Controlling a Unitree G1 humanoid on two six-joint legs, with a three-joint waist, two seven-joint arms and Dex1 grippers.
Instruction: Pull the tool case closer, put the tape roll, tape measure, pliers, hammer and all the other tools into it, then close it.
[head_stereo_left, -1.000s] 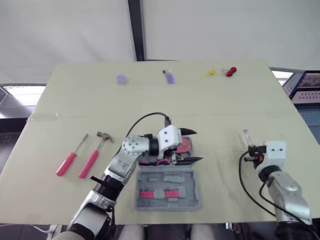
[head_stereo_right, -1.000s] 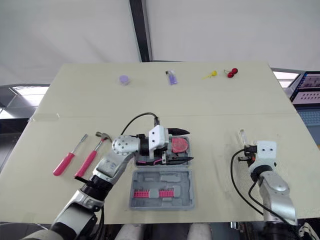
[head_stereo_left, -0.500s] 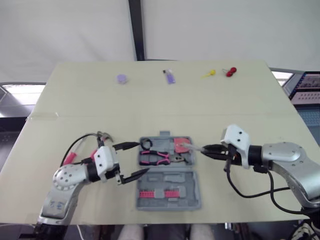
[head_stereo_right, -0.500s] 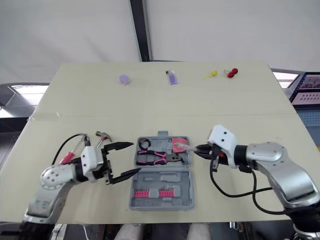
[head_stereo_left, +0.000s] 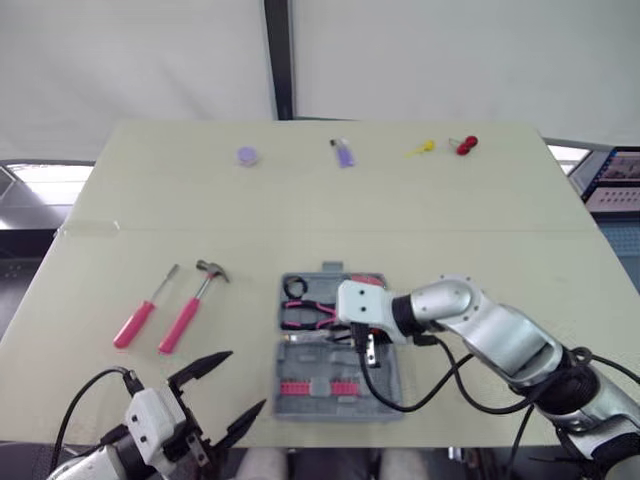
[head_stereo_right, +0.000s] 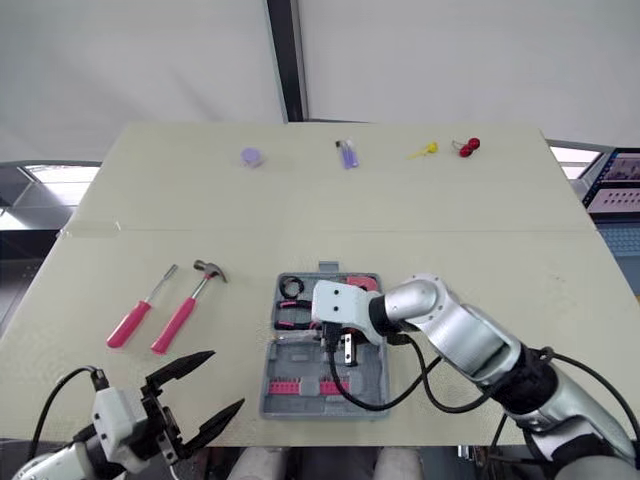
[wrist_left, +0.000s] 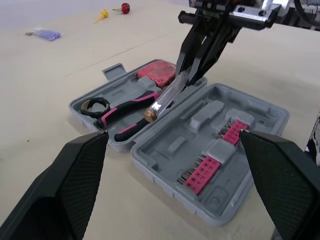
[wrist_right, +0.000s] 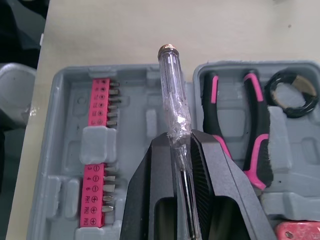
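Reaching across with right gripper (wrist_right: 177, 137), clamped on clear screwdriver (wrist_right: 171, 95), brass end over open tool case (head_stereo_left: 340, 412), beside pliers (wrist_right: 255, 130). Parked low at near table edge with left gripper (head_stereo_left: 245, 380), spread wide, empty. Hammer (head_stereo_left: 190, 305) well left of case.

The clear screwdriver (wrist_right: 172, 95) hides its tip inside the right claw (wrist_right: 180, 136); the tape measure (wrist_right: 296, 232) is cut off at the right wrist view's edge.
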